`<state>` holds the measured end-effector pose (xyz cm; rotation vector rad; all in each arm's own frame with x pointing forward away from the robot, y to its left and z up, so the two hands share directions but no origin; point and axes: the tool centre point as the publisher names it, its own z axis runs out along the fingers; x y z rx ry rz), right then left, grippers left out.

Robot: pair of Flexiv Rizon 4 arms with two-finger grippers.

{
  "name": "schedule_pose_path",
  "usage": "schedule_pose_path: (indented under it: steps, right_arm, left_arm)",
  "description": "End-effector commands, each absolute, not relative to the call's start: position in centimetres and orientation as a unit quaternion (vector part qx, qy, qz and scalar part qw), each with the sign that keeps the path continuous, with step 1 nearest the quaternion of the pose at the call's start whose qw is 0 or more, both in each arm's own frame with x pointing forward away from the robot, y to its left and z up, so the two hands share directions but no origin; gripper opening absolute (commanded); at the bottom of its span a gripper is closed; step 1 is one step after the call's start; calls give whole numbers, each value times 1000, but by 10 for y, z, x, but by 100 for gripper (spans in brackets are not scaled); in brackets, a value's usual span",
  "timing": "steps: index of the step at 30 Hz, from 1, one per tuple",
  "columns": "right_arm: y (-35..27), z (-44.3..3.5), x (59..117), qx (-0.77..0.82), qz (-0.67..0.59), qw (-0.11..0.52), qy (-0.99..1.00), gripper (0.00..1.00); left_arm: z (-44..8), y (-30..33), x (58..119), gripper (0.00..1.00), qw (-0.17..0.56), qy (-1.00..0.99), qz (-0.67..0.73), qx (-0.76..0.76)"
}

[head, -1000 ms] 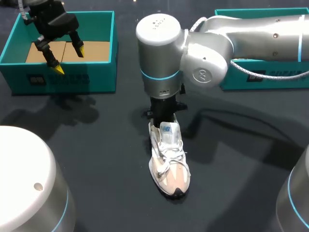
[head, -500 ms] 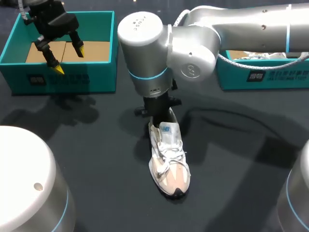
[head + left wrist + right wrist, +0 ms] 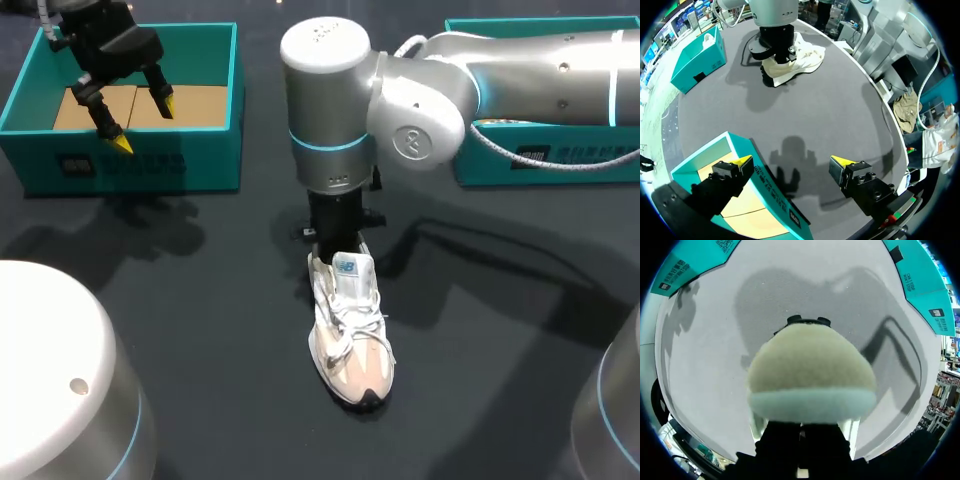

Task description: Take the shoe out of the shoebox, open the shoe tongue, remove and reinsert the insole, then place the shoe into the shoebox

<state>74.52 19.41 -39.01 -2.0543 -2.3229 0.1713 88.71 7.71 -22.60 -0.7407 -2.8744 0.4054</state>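
Dark table [image 3: 200, 320]: shoe [image 3: 350, 345] between teal boxes [image 3: 200, 160]

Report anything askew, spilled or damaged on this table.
Nothing stands out. The shoe stands upright on the table, nothing spilled or torn, with the right arm down at its heel. The left gripper hangs open over the left shoebox.

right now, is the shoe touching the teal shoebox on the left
Apart. The head view shows a wide stretch of bare table between the shoe and the shoebox.
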Motion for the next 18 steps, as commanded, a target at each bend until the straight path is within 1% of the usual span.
schedule_pose_path:
  steps: [1, 5, 13, 16, 18]
  right_arm:
    - [190, -386, 731, -660, 44, 1, -750, 0]
    - [190, -370, 731, -657, 46, -4, -753, 0]
    - [184, -360, 736, -644, 46, 55, -762, 0]
    - [184, -360, 737, -639, 52, 66, -765, 0]
    - [185, -361, 736, -637, 55, 71, -765, 13]
  left_arm:
    - [-226, 77, 887, 100, 72, -957, 134, -247]
    - [-226, 77, 887, 100, 72, -957, 134, -247]
    - [-226, 77, 887, 100, 72, -957, 134, -247]
    - [-226, 77, 887, 100, 72, -957, 134, -247]
    - [-226, 77, 887, 100, 72, -957, 134, -247]
